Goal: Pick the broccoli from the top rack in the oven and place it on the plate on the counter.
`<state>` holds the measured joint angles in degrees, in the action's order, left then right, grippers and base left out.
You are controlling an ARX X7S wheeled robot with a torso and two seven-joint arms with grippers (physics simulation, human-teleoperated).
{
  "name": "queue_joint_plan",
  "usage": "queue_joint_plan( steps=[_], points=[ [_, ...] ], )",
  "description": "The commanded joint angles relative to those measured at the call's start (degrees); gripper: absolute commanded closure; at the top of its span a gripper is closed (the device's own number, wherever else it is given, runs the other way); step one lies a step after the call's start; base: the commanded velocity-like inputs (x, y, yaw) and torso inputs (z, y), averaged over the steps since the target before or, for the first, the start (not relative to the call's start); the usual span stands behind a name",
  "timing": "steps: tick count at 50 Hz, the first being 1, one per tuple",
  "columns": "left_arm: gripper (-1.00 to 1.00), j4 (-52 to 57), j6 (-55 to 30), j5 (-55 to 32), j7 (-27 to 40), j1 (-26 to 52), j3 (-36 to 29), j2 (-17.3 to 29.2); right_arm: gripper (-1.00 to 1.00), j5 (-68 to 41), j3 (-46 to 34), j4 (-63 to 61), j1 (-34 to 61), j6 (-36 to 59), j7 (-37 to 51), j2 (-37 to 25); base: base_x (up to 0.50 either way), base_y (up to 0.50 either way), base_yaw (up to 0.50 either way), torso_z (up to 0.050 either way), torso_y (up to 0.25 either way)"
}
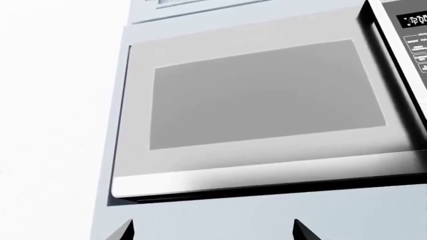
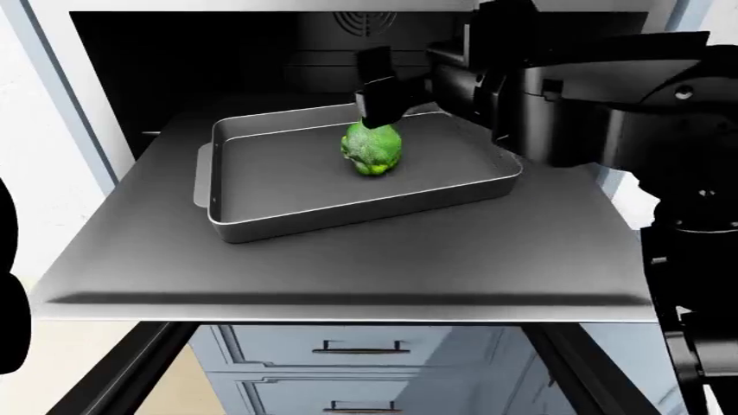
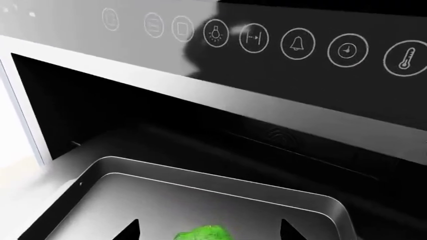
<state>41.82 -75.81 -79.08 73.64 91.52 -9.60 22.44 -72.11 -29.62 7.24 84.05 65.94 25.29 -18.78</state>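
The broccoli [image 2: 372,150], a bright green, bumpy, rounded lump, sat inside a rimmed rectangular grey metal baking tray [image 2: 289,177], toward the tray's rear right area. The tray rested on the top rack [image 2: 346,251], a wide, flat, dark grey shelf with a lighter, shiny front edge, drawn out of the oven [image 2: 185,52]. The oven interior was black, with a round vent on its back wall.

The right gripper [image 2: 378,97], black and blocky, hung directly over the broccoli, its lower end at the top of the lump. In the right wrist view the two dark tips stood apart on either side of the green lump [image 3: 203,233], so the jaws were released and not clenched on it. That view also showed a glossy black control panel [image 3: 300,50] with round white symbols.

The left gripper [image 1: 212,231] showed only two dark pointed tips, set apart, jaws released, facing a silver microwave [image 1: 267,110] with a flat grey door window.

Below the rack, pale panelled drawers [image 2: 358,346] carried slim handles.
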Motion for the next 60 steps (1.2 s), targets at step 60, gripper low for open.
queue_joint_plan(
  steps=[60],
  points=[
    [-1.00, 0.4, 3.0, -1.8, 2.0, -0.4, -2.0, 1.7, -1.00, 8.1, -9.5, 11.4, -4.1, -6.5, -9.9, 3.6, 0.00, 0.00, 0.00, 0.000, 0.000]
  ],
)
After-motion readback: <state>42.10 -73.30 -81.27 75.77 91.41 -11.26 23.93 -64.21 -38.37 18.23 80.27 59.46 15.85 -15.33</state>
